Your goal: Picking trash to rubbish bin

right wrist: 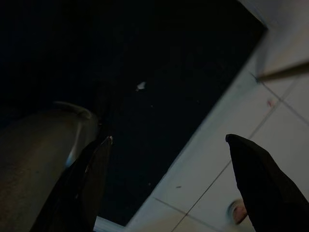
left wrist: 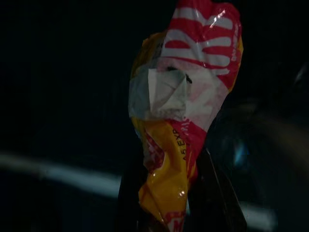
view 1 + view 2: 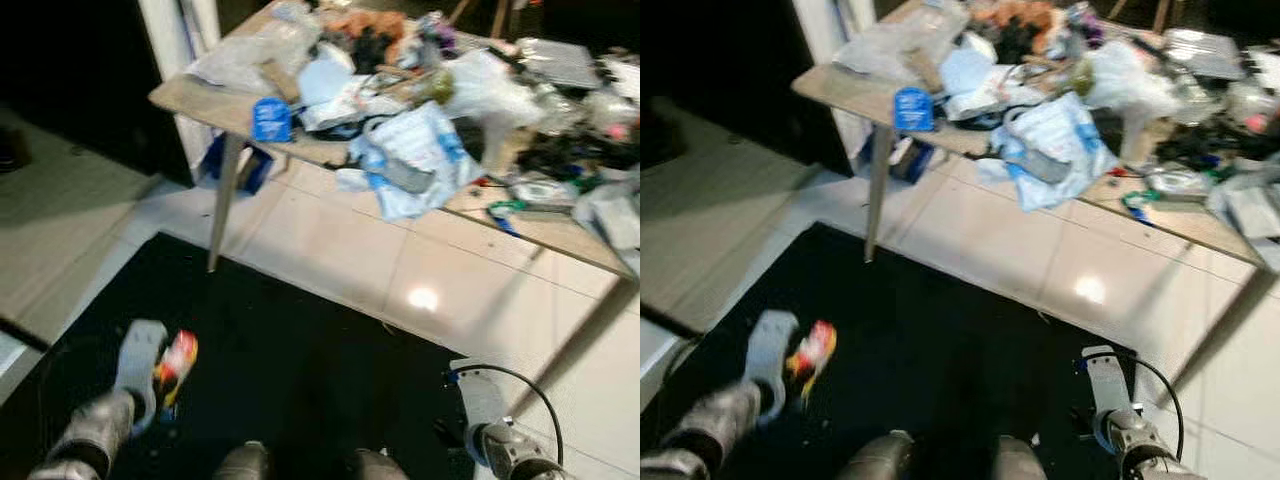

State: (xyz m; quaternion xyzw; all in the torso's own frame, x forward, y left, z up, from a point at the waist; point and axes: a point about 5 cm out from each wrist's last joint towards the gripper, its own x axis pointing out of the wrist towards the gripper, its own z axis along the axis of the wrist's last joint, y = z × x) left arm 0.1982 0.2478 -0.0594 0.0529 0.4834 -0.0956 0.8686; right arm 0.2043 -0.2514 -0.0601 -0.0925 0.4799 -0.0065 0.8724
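One wrapper, red and yellow and crumpled, is pinched in your left gripper; in the left wrist view its black fingers close on the wrapper's lower end while the rest stands free above them. Your right gripper hangs idle with its fingers spread wide and nothing between them.

Take the counter as your landmark. Your left gripper holds the wrapper well short of it, over the black mat that lies before the counter's near leg. Your right gripper sits at the mat's edge, where the pale tiles start. The counter top is heaped with bags, plastic and more litter, including a blue-and-white bag drooping over its near edge.

No bin can be made out, so you probably must turn or walk to find one. The hold is on one end only, and the foil looks slick, so a jolt while walking could let it slip. The head views are blurred, so judge distances carefully; swinging near the counter could snag the hanging bag.
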